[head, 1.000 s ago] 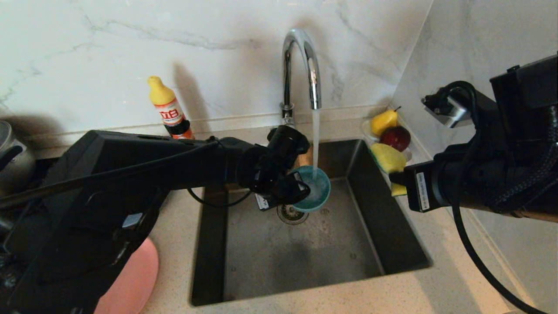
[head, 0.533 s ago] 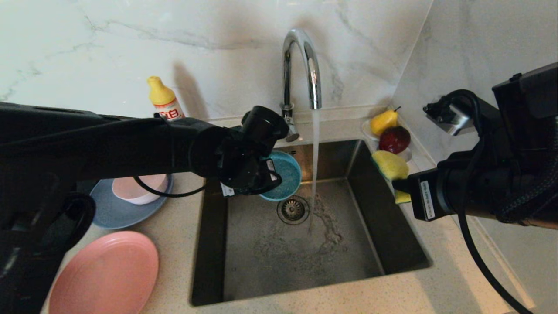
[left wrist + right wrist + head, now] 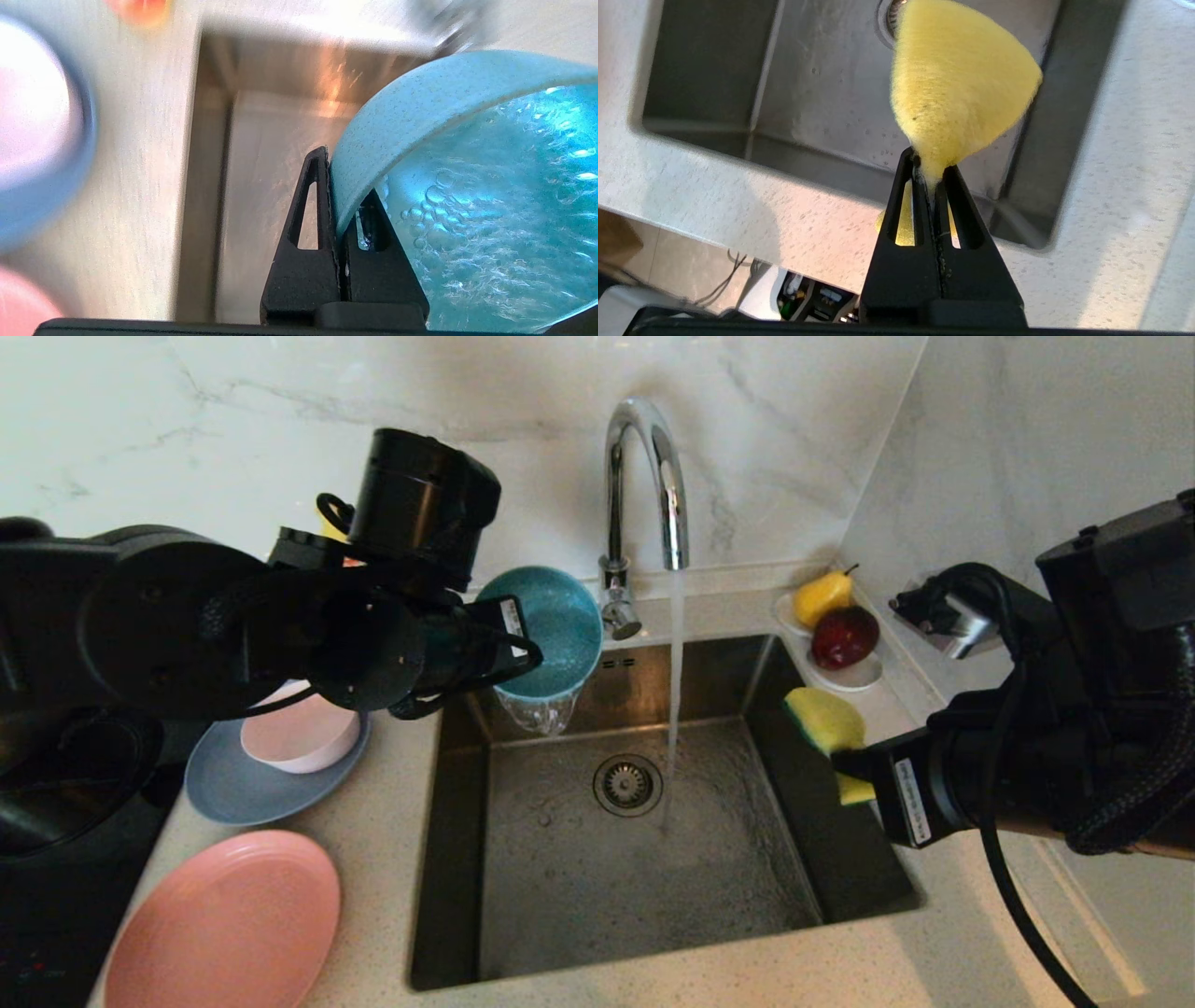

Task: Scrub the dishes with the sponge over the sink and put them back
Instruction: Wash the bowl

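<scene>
Above the back left corner of the sink, the left gripper (image 3: 523,658) is clamped on the rim of the speckled teal bowl (image 3: 551,630), one finger (image 3: 308,219) outside the wall and the other inside. That bowl is tipped on its side, and water pours from its lower edge into the square brushed-steel sink (image 3: 653,859). Near the basin's right wall, the right gripper (image 3: 845,767) is pinched tight on the soft yellow sponge with a green scouring side (image 3: 826,721), held bent over the sink. A thin stream runs from the tall chrome gooseneck faucet (image 3: 644,476) down beside the round drain strainer (image 3: 627,784). Left of the sink, on the counter, a pale pink bowl (image 3: 299,733) sits in a grey-blue plate (image 3: 238,793), with a pink plate (image 3: 224,924) nearer the robot.
</scene>
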### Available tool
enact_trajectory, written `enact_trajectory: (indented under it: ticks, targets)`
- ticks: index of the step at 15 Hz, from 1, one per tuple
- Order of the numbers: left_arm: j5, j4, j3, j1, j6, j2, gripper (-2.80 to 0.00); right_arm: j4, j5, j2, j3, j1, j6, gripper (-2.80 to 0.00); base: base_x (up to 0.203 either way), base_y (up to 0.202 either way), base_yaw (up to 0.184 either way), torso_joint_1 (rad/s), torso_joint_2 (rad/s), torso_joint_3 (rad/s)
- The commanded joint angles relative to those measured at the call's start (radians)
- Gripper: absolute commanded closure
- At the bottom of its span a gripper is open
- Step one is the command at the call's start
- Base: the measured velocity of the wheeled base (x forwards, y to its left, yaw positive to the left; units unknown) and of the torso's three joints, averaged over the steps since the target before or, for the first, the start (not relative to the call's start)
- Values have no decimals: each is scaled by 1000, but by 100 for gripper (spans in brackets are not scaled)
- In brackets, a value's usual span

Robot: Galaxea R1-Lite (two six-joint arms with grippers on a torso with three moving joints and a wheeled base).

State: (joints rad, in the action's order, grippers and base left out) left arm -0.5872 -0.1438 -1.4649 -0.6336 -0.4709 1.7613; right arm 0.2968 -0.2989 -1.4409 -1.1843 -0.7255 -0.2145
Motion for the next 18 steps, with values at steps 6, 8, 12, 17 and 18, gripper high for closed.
enact_trajectory:
  ticks: [6,8,12,17,18]
  targets:
    - [149,640,305,4,367,-174,0,-7,23,-38,28,-12,-9,0,0,0,0,0,0,0]
    - [195,749,376,8,391,-186,0,-5,34,-38,29,-12,-11,0,0,0,0,0,0,0]
    - [313,906,466,33,442,-201,0,-4,53,-26,48,-12,-13,0,0,0,0,0,0,0]
    - [402,1118,612,64,499,-204,0,0,72,-18,60,-23,-14,0,0,0,0,0,0,0]
    - [412,1146,654,64,508,-203,0,1,72,-19,61,-25,-14,0,0,0,0,0,0,0]
